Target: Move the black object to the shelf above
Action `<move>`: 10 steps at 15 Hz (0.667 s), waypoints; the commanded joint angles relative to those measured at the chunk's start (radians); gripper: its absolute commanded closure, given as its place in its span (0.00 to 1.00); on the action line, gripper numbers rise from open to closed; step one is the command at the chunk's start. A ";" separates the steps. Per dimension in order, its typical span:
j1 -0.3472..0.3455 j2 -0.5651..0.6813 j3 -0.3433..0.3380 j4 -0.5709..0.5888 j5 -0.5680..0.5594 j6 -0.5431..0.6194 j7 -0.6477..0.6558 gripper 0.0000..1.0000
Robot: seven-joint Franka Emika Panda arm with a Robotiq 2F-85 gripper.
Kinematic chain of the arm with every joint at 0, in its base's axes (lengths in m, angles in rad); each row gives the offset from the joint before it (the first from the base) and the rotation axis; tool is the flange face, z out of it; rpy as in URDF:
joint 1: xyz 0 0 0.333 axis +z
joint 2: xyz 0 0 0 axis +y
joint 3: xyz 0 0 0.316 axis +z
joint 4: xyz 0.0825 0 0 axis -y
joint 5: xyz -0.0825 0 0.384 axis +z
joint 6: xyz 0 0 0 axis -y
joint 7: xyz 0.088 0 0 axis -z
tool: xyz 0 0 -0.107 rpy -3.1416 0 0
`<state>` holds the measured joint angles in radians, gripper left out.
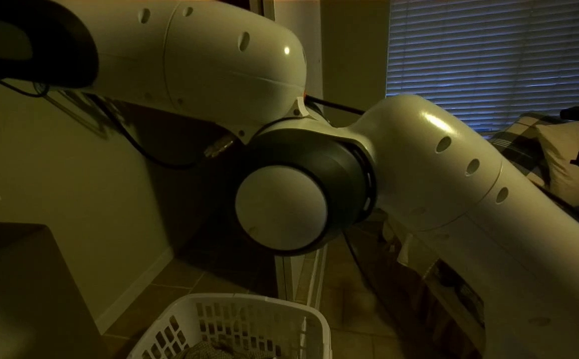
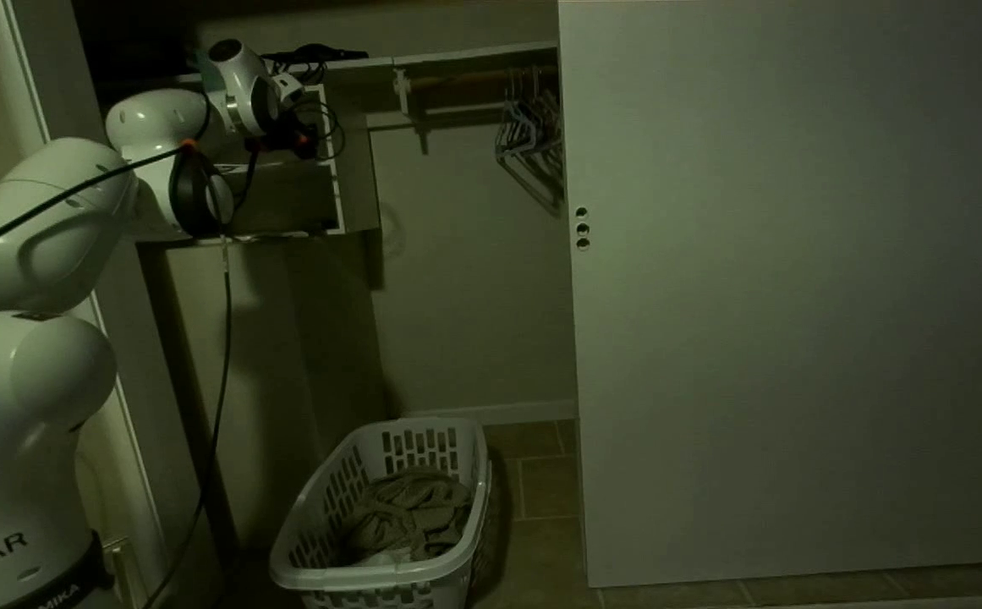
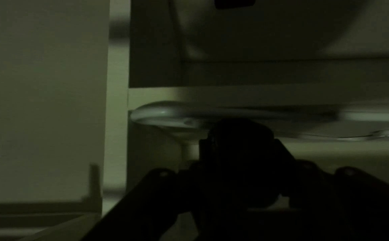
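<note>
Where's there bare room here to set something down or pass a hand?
Bare floor lies between the laundry basket and sliding door. A hand could probably pass along the wall between the shelf unit and hangers. Crowded: the shelf unit's front, where the arm and end effector are; the laundry basket, holding cloth.

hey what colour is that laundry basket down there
White, though the dim light tints it; the laundry basket shows best in an exterior view, nearly whole.

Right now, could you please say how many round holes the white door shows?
3 visible, stacked near the left edge of the door in an exterior view: top hole, middle hole, bottom hole.
</note>
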<state>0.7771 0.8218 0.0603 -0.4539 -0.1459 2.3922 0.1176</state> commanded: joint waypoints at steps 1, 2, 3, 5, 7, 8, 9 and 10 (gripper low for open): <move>-0.021 0.013 0.055 0.006 0.061 0.037 -0.110 0.80; -0.024 0.013 0.063 0.004 0.067 0.038 -0.129 0.80; -0.027 0.013 0.076 0.004 0.076 0.041 -0.153 0.80; -0.032 0.013 0.093 0.002 0.090 0.039 -0.192 0.80; -0.036 0.013 0.108 0.001 0.100 0.031 -0.221 0.80; -0.037 0.014 0.115 0.001 0.107 0.028 -0.236 0.80; -0.039 0.014 0.118 0.001 0.108 0.026 -0.245 0.80; -0.040 0.014 0.123 0.000 0.110 0.027 -0.262 0.30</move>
<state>0.7482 0.8303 0.1564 -0.4544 -0.0765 2.4080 -0.0769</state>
